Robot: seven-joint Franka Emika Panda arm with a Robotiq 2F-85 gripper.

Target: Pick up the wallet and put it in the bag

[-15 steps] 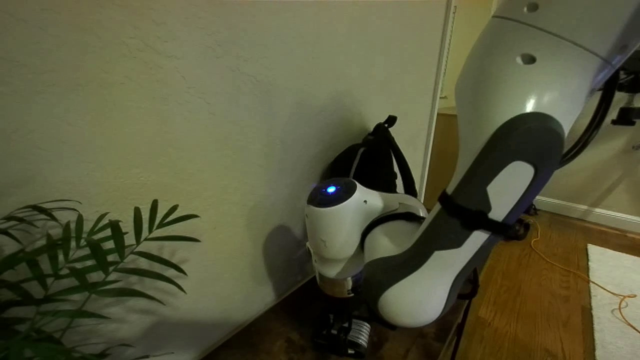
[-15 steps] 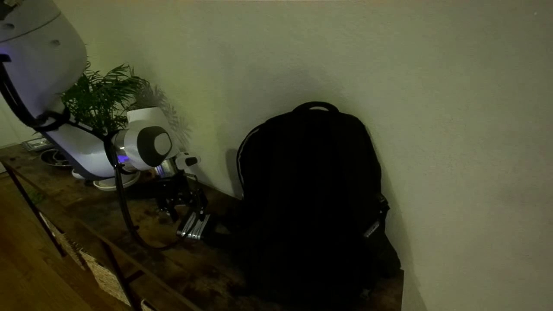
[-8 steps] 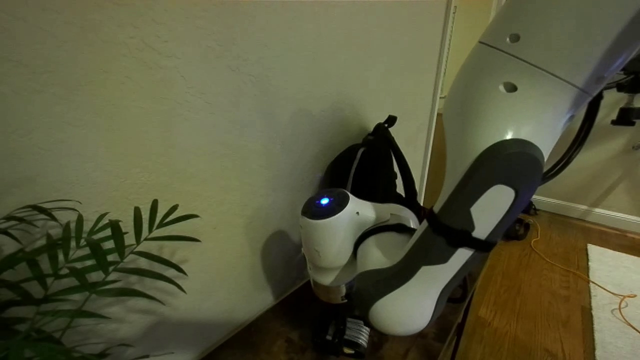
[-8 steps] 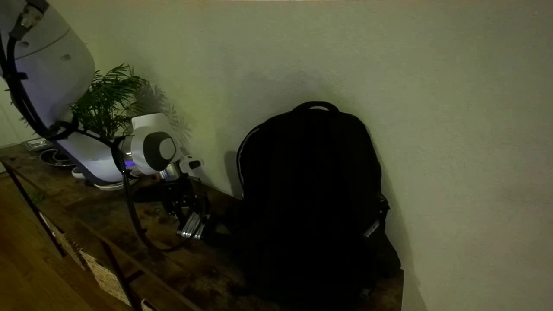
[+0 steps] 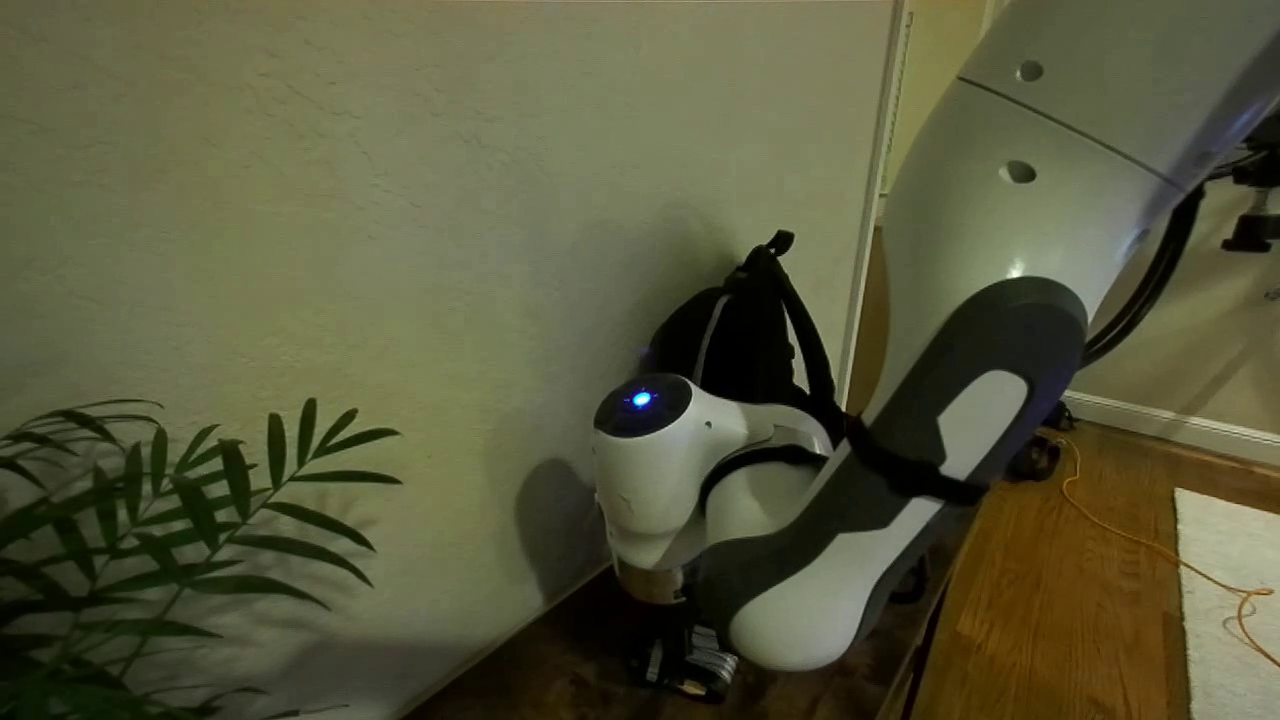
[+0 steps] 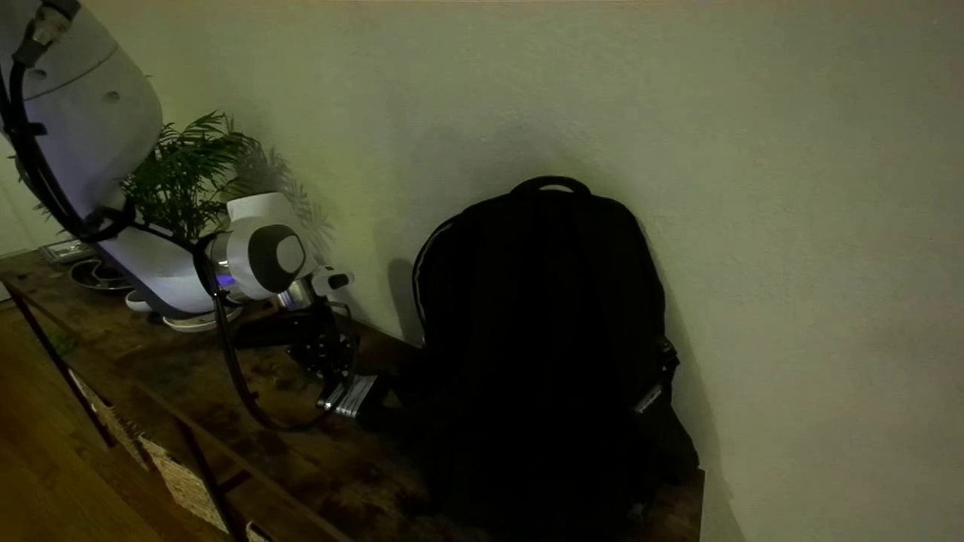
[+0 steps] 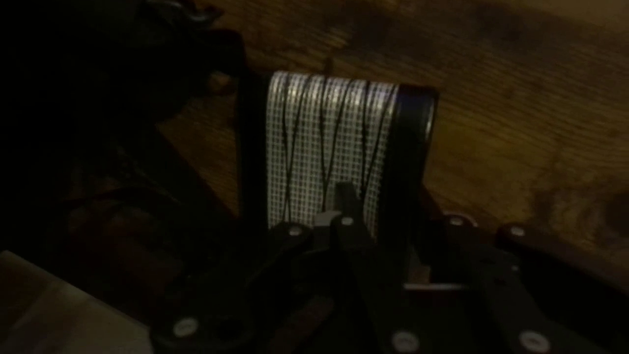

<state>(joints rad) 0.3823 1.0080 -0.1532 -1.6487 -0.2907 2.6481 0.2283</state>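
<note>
The wallet (image 7: 314, 142), dark with a pale banded, black-laced face, sits on the wooden top just below my gripper (image 7: 385, 216). In the wrist view one fingertip (image 7: 347, 199) overlaps that pale face; the opposite finger is by the wallet's dark right edge. The picture is too dark to tell whether the jaws grip it. Both exterior views show the wallet (image 6: 360, 395) (image 5: 712, 655) right under the gripper (image 6: 337, 380). The bag (image 6: 542, 316) is a tall black backpack leaning on the wall, close beyond the wallet; it also shows behind the arm (image 5: 750, 345).
A potted plant (image 6: 184, 177) and a dark bowl (image 6: 98, 277) stand farther along the wooden top (image 6: 173, 376), behind the arm. The wall (image 6: 361, 150) runs close along the back. A loose black cable (image 6: 248, 406) hangs from the arm beside the gripper.
The arm has come lower, then risen very slightly. The jaws have narrowed, and the wallet has shifted and turned a little toward the bag.
</note>
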